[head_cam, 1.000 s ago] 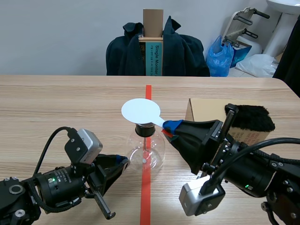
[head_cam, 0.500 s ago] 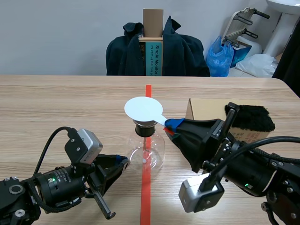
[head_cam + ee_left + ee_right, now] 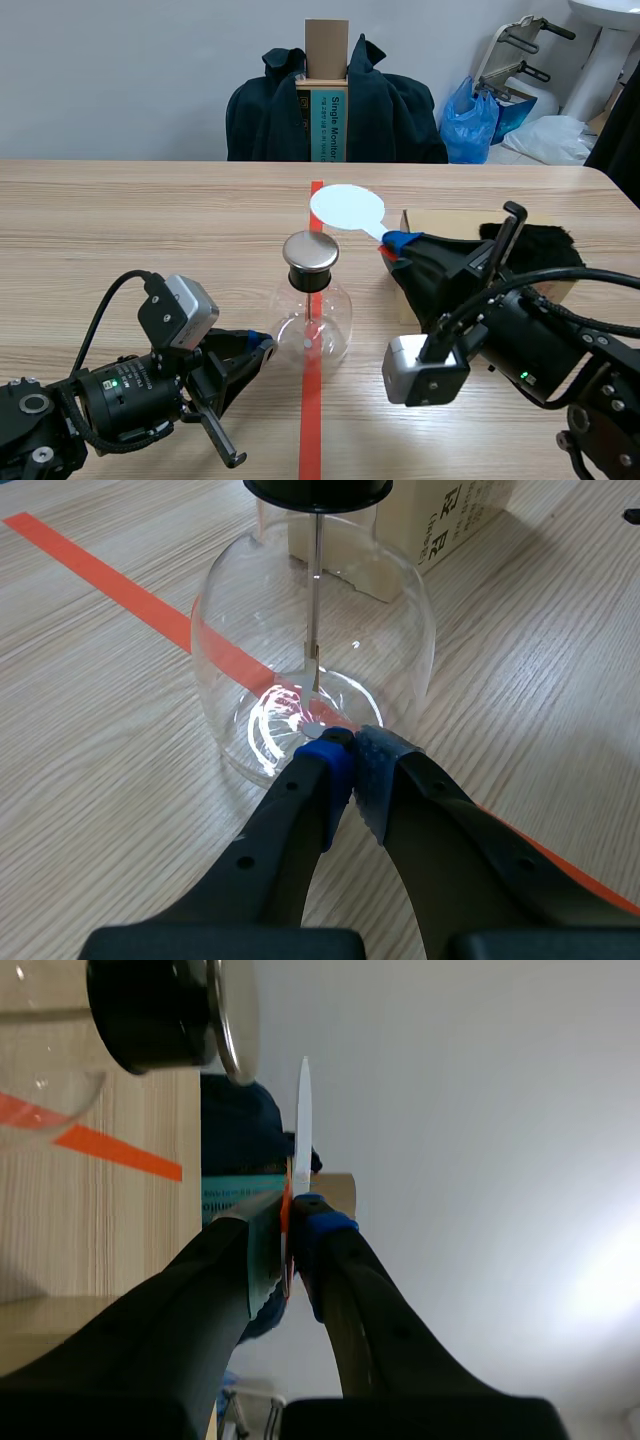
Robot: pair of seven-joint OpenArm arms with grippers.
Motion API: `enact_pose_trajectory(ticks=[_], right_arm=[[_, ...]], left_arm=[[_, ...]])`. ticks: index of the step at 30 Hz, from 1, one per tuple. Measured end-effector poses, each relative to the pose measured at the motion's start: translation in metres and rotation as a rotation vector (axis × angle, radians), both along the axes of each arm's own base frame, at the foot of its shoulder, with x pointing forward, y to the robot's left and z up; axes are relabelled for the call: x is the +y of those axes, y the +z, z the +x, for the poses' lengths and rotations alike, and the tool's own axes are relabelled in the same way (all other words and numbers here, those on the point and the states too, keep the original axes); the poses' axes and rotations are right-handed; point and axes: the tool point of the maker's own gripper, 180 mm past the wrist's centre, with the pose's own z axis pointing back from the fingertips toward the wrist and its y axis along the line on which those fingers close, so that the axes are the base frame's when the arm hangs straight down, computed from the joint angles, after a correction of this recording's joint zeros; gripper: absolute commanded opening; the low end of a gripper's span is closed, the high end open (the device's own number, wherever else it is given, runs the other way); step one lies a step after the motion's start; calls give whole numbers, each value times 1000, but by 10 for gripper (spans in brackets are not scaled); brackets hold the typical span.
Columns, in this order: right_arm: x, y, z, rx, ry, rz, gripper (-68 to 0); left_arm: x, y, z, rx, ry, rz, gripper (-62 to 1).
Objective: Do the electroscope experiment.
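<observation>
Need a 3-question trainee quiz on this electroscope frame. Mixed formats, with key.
1. Fill in: the left gripper, at the glass flask's base, is ___ (open/shut).
2. True or false: the white disc rests on the flask's metal cap.
3. The right gripper holds: A) the metal cap B) the white disc C) nothing.
Key: 1 shut; 2 false, the disc is held apart from the cap; 3 B.

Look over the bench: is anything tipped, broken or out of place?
Nothing stands out. The clear glass flask electroscope stands upright and whole, its metal cap on, and the right gripper holds the white round disc clear of it.
</observation>
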Motion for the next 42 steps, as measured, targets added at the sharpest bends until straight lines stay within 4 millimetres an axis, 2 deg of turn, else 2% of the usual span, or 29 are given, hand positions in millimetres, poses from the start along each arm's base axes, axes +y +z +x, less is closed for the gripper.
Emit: enact_pose_trajectory(ticks=[7,11,18,24,28,31,33,38,42], right_arm=[[-17,-1,15,3,-127,-2,-667],[-20,3,17,-24,-147,2,-667],[-42,12,32,-75,-297,11,-667],[-80,19,45,-103,-456,5,-667],[-109,30,50,-142,-548,5,-667],[-127,49,51,-194,-602,3,-667],[-136,68,49,-237,-626,26,-667],[-147,119,35,-347,-642,60,-667],[-154,143,22,-385,-655,65,-667]], left_arm=[[0,0,0,0,0,0,-592],[0,0,0,0,0,0,-592],[0,0,0,0,0,0,-592],[0,0,0,0,0,0,-593],[0,0,0,0,0,0,-592],[0,0,0,0,0,0,-592],[0,0,0,0,0,0,-592],[0,0,0,0,1,0,-592],[0,0,0,0,1,0,-592]])
